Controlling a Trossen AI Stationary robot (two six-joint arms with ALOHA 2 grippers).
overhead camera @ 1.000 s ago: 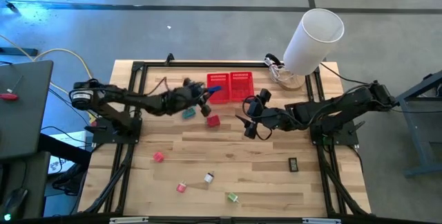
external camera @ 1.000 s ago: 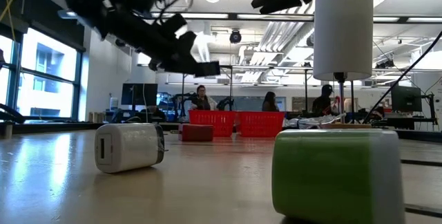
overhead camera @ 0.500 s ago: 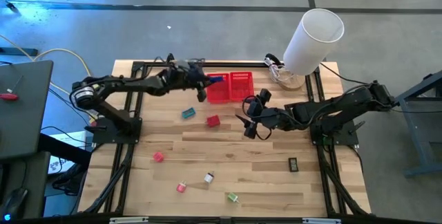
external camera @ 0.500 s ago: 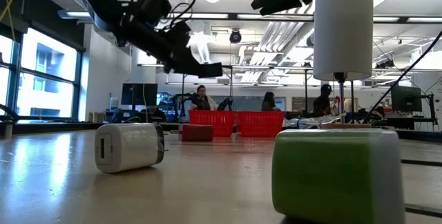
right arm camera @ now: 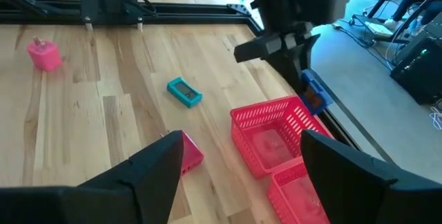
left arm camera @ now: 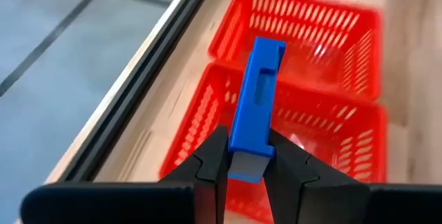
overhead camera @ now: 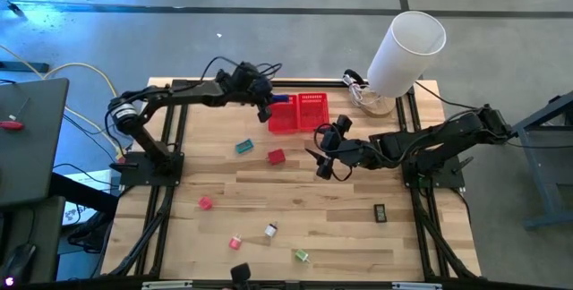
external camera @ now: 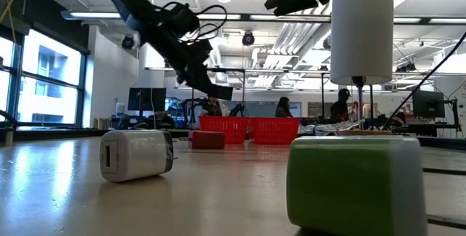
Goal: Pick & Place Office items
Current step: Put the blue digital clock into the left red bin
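Note:
My left gripper (overhead camera: 266, 104) is at the table's far side, shut on a blue oblong item (left arm camera: 255, 106) above the left one of two red mesh baskets (overhead camera: 283, 115). My right gripper (overhead camera: 324, 161) hovers open near the table's middle, right of the red block (overhead camera: 276, 157). The teal item (overhead camera: 244, 147), pink item (overhead camera: 206, 203), red-white item (overhead camera: 235, 243), whitish item (overhead camera: 270, 230), green item (overhead camera: 301, 256) and black rectangle (overhead camera: 380, 211) lie flat on the table. My left gripper pinches the blue item by its near end (left arm camera: 247, 163) between the two fingers (left arm camera: 210, 165). The fingers come from the table's left, slanting down. The item sticks out past the fingertips, in line with them. It is lifted clear above the left basket.
A big white cylinder (overhead camera: 407, 46) stands at the far right corner, next to a cable bundle. The second red basket (overhead camera: 312, 109) adjoins the first. Black frame rails run along the table's edges. A dark shape (overhead camera: 240, 274) shows at the near edge. People sit in the room beyond.
My left gripper, still holding the blue item, has swung from above the teal item and red block toward the far edge and now stands over the left basket, pointing more steeply down. A dark shape has appeared at the near edge.

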